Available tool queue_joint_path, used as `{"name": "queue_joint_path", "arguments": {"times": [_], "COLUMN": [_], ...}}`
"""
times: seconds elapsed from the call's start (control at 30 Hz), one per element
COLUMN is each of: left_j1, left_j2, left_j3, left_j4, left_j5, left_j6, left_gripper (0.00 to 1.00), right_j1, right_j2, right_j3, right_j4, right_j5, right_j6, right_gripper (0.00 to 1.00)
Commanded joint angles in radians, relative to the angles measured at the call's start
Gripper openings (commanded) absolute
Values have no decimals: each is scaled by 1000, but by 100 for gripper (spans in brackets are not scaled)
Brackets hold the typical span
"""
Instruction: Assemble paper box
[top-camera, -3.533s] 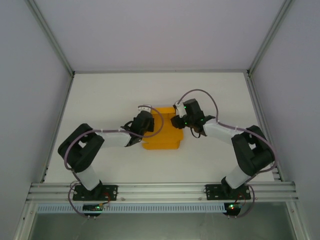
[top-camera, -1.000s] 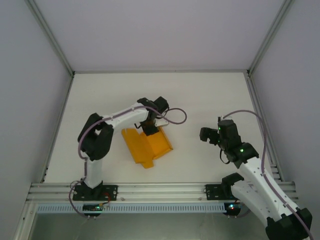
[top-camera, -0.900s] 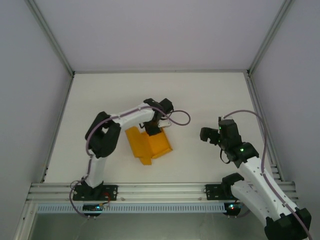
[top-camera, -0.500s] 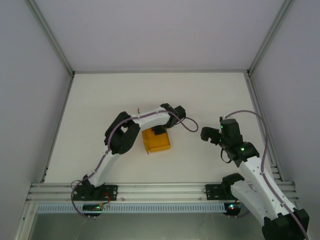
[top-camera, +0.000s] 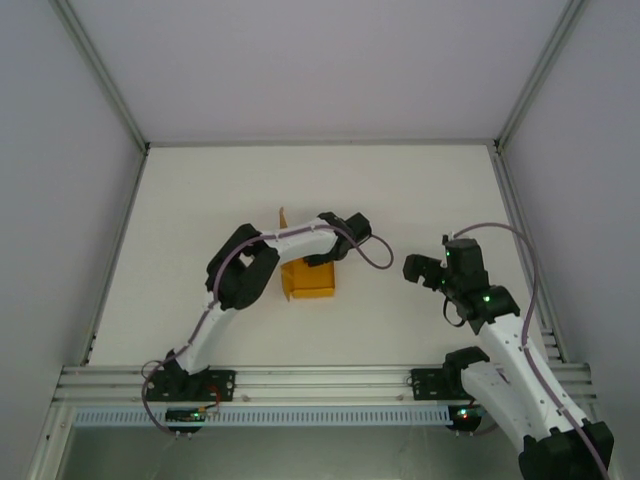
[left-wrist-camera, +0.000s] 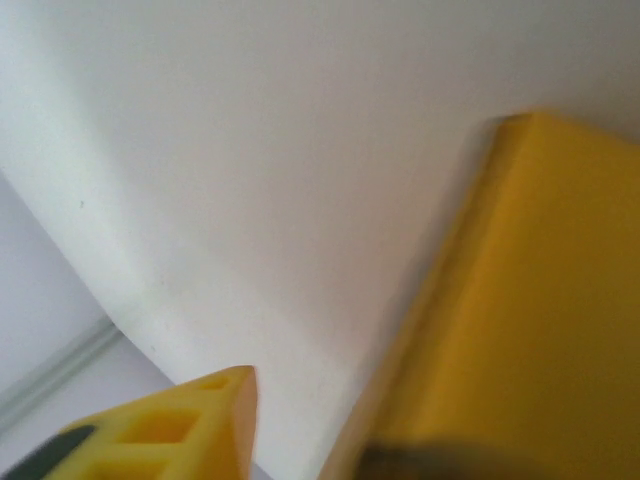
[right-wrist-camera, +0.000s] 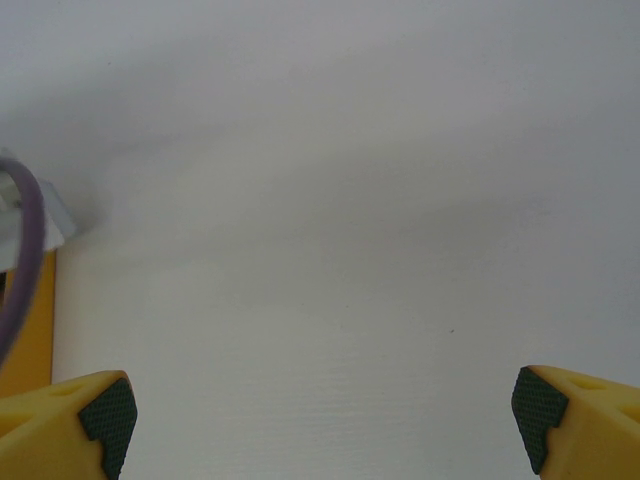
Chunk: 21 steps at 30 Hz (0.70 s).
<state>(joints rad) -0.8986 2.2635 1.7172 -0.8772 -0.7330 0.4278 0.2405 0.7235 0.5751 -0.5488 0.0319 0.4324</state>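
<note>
Two arms reach over the white table (top-camera: 200, 200): the left gripper (top-camera: 320, 260) sits at the far edge of the paper box (top-camera: 312, 283) near the middle, its opening impossible to judge; the right gripper (right-wrist-camera: 325, 410), well off to the right, gapes wide and empty.

Paper box (top-camera: 311, 284): plain orange-yellow thin card, folded up into a small rectangular shape. It is laid on the table (top-camera: 200, 200), just off centre toward 7 o'clock. One narrow flap is stood up at its 11 o'clock corner; the far edge is hidden. A flat, unmarked face is seen close up at 3 o'clock in the left wrist view, slightly blurred.
</note>
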Motion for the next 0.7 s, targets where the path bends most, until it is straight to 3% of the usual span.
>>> {"name": "queue_joint_path", "arguments": {"times": [0.0,0.2,0.27,0.33,0.43,0.53,0.67], "left_j1": [-7,-18,-19,-20,-19,-6,77], "left_j2": [-62,-202,-249,-290,-370,-513,-707], "left_j3": [-20,-25,-48,-64,-84,-149,-240], "left_j4": [12,-64,-57,-43,18,210,431], "left_j5": [161,273,306,324,350,351,253], "left_j6": [71,144,160,158,124,43,-236], "left_gripper": [55,80,82,99,100,100,100], "right_j1": [-8,-11,-12,-13,-9,4,110], "right_j2": [-19,-28,-26,-20,11,101,320], "right_j3": [-13,-11,-6,-2,11,30,154], "right_j4": [6,16,27,47,123,229,263], "right_j5": [-32,-78,-79,-88,-101,-175,-151], "right_j6": [-11,-40,-46,-54,-115,-185,-337], "right_gripper": [99,99,99,99,99,99,99]}}
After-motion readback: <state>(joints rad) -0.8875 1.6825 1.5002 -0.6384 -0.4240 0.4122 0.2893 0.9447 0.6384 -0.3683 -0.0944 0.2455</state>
